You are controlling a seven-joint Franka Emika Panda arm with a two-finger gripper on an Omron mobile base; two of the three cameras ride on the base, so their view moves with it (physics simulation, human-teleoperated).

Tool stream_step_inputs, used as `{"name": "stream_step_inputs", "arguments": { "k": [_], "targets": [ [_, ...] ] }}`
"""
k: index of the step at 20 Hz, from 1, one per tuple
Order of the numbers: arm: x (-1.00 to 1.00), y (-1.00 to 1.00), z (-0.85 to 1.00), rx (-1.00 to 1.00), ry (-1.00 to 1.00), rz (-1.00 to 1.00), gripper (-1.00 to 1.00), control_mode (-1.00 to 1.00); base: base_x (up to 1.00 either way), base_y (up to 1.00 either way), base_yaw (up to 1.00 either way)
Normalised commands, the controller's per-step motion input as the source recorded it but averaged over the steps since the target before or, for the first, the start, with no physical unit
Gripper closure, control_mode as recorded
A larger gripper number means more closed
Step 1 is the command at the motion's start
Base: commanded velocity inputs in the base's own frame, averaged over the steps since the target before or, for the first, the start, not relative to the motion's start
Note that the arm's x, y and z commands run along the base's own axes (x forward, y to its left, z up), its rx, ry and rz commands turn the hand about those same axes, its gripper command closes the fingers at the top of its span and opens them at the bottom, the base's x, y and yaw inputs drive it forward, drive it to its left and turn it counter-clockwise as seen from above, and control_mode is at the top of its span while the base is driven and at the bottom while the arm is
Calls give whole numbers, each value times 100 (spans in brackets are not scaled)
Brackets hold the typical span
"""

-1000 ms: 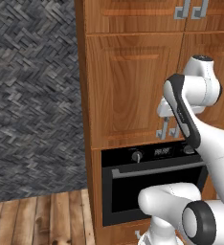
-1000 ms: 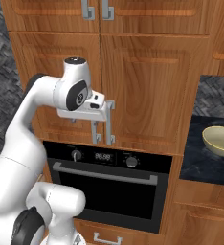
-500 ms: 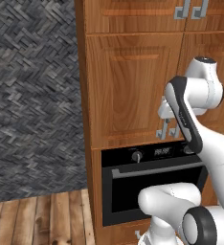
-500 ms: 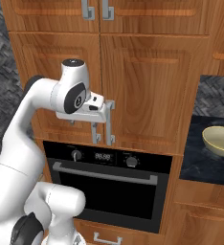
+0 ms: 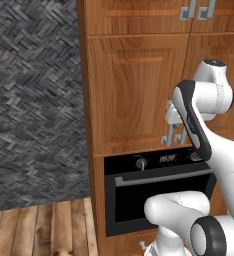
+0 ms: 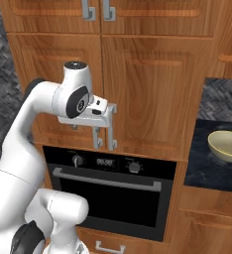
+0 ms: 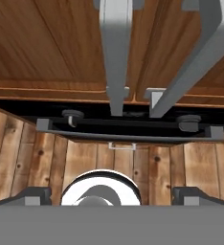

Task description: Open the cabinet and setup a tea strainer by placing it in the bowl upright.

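Hovering at the two vertical silver bar handles of the closed medium-brown raised-panel wood cabinet, the jaws are spread wide, empty; the beige-cream bowl sits on the dark worktop.

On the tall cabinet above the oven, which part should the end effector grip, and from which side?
Probably the left door's vertical bar handle, approached head-on from the front. It stands off the cabinet door, leaving room behind, and the open end effector could straddle it. Both doors look shut.
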Motion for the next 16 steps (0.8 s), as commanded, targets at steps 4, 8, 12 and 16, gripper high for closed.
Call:
{"name": "stream_step_inputs", "arguments": {
  "k": [4,8,12,16],
  "targets": [
    [0,0,0,0,0,0,-100,100,0,-31,0],
    [0,0,0,0,0,0,-100,100,0,-24,0],
    [0,0,0,0,0,0,-100,100,0,-32,0],
    [0,0,0,0,0,0,-100,100,0,-50,0]
  ]
}}
